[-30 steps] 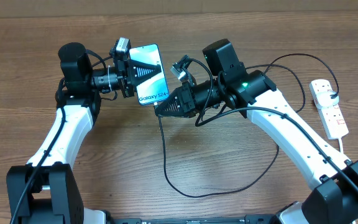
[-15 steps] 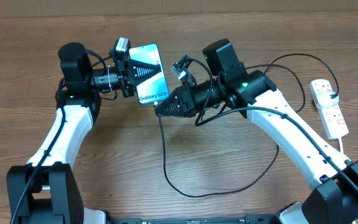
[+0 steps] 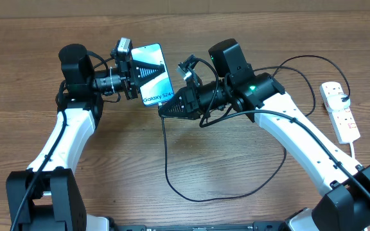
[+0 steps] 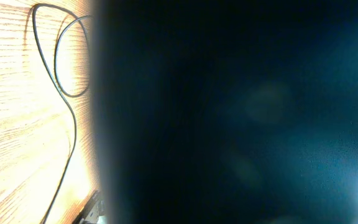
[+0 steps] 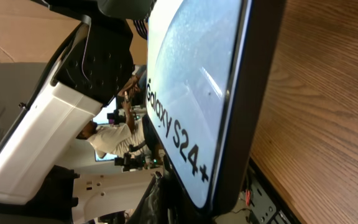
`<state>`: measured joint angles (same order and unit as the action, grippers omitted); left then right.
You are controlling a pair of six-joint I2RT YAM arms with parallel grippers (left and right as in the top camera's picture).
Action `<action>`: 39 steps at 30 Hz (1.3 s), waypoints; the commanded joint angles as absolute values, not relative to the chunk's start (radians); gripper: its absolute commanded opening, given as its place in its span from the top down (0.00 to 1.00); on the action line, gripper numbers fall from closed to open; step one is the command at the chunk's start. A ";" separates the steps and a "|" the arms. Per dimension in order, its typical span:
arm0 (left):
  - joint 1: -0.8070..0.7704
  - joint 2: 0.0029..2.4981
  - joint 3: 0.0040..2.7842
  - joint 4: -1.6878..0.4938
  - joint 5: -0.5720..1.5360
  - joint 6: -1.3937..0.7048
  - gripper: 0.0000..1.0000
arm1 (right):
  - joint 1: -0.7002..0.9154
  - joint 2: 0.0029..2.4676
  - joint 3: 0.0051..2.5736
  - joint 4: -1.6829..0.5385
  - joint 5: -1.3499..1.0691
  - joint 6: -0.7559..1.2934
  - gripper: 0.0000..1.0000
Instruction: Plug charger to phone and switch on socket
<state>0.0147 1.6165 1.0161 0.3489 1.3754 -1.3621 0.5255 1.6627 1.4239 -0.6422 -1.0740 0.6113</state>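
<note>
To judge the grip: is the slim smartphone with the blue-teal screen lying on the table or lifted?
Lifted. The left hand is shut on the slim blue-teal smartphone, holding it screen-up above the wooden table.

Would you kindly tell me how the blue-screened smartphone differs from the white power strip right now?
The slim smartphone with the light blue screen is held above the wooden table by the left end effector; the white elongated power strip lies flat on it. The smartphone shows "Galaxy S24+" lettering; the power strip carries small red switches. Both are flat and rectangular.
</note>
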 commanded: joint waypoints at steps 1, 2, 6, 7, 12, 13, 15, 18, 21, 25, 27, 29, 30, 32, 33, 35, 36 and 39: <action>0.006 1.576 1.028 0.357 1.465 -1.361 0.96 | 0.515 1.665 1.423 -0.606 -0.990 0.656 0.96; 0.006 1.576 1.028 0.357 1.467 -1.361 0.96 | 0.515 1.665 1.423 -0.606 -0.981 0.662 0.96; 0.006 1.576 1.028 0.357 1.471 -1.357 0.96 | 0.515 1.665 1.423 -0.587 -0.977 0.667 0.96; 0.006 1.576 1.028 0.357 1.472 -1.357 0.96 | 0.515 1.665 1.423 -0.585 -0.977 0.667 0.96; 0.006 1.576 1.028 0.357 1.491 -1.334 0.96 | 0.515 1.665 1.423 -0.585 -0.977 0.665 0.96; 0.006 1.576 1.028 0.357 1.499 -1.330 0.96 | 0.515 1.665 1.423 -0.585 -0.977 0.665 0.96; 0.006 1.576 1.028 0.357 1.518 -1.320 0.96 | 0.514 1.665 1.423 -0.584 -0.977 0.658 0.96; 0.006 1.576 1.028 0.357 1.541 -1.304 0.96 | 0.514 1.665 1.423 -0.584 -0.977 0.654 0.96; 0.006 1.576 1.028 0.357 1.563 -1.291 0.96 | 0.514 1.665 1.423 -0.585 -0.985 0.636 0.96; 0.006 1.576 1.028 0.357 1.579 -1.281 0.96 | 0.509 1.665 1.423 -0.599 -0.994 0.612 0.96; 0.006 1.576 1.028 0.357 1.580 -1.279 0.96 | 0.500 1.665 1.423 -0.606 -1.000 0.596 0.96; 0.006 1.576 1.028 0.357 1.580 -1.278 0.96 | 0.483 1.665 1.423 -0.621 -1.014 0.581 0.96; 0.006 1.576 1.028 0.357 1.580 -1.278 0.96 | 0.474 1.665 1.423 -0.624 -1.027 0.573 0.96; 0.006 1.576 1.028 0.357 1.579 -1.278 0.96 | 0.461 1.665 1.423 -0.630 -1.034 0.572 0.96; 0.006 1.576 1.028 0.357 1.579 -1.278 0.96 | 0.458 1.665 1.423 -0.630 -1.034 0.572 0.96; 0.006 1.576 1.028 0.357 1.579 -1.279 0.96 | 0.458 1.665 1.423 -0.630 -1.033 0.572 0.96; 0.006 1.576 1.028 0.356 1.579 -1.279 0.96 | 0.459 1.665 1.423 -0.630 -1.033 0.572 0.96; 0.006 1.576 1.028 0.356 1.576 -1.279 0.96 | 0.470 1.665 1.423 -0.628 -1.028 0.572 0.96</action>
<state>0.0269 1.6165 1.0161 0.3527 1.4296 -1.3056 0.4770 1.6627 1.4189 -0.6533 -1.0908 0.5907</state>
